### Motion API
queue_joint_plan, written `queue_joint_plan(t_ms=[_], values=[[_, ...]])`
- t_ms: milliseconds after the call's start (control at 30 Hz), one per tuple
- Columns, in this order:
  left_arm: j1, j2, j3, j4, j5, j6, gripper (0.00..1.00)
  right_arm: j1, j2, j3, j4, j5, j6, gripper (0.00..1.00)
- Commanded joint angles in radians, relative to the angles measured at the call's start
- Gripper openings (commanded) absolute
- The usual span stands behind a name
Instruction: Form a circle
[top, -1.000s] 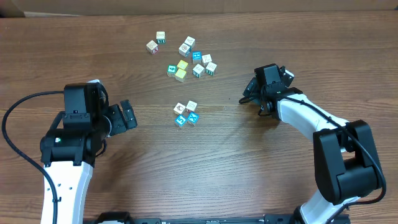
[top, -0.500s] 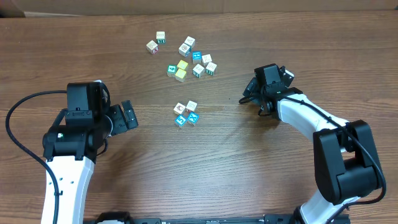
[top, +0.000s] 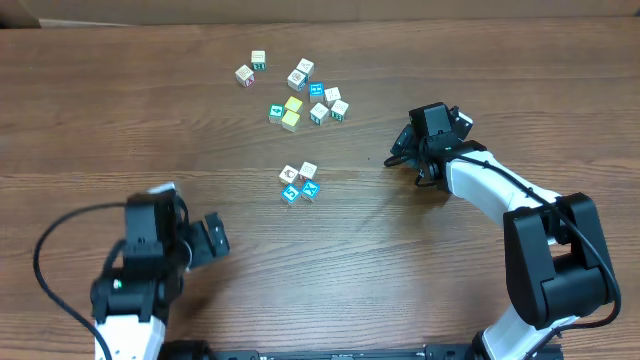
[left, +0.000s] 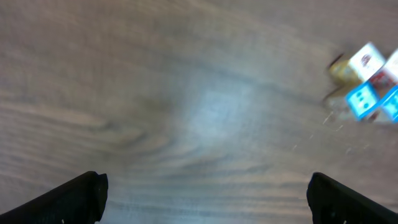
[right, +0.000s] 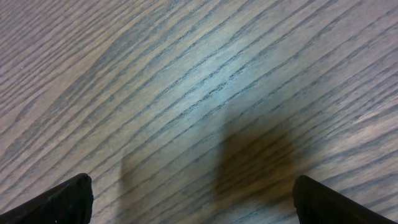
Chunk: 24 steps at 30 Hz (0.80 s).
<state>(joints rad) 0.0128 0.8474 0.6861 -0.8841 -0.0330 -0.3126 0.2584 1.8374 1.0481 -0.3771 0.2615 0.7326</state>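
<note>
unfinished circle (top: 299, 182) of four tiny white and cyan cubes bunched mid wooden surface (top: 450, 270), left pincer (top: 213, 240) wide open and empty, apart from it toward the near left, right pincer (top: 402, 150) wide open, empty, well to its right, loose cube scatter (top: 300, 95) farther back

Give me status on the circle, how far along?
Early. Done: four cubes sit bunched between the arms, a clump with no ring. In hand: nothing; the left arm and right arm both have jaws open and empty, away from the cubes. Left: the loose cubes farther back wait to be brought in and spaced into a ring.
</note>
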Motion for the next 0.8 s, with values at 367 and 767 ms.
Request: queue_joint_plan(t_ms=[367,767], values=[[-0.006,-0.152,-0.097,0.005,0.007,-0.009,1.0,0.0,-0.029,0.019,0.005,0.007,0.0,1.0],[-0.007,-0.157,-0.16,0.01,0.007,-0.009,1.0,0.0,-0.029,0.019,0.005,0.007,0.0,1.0]])
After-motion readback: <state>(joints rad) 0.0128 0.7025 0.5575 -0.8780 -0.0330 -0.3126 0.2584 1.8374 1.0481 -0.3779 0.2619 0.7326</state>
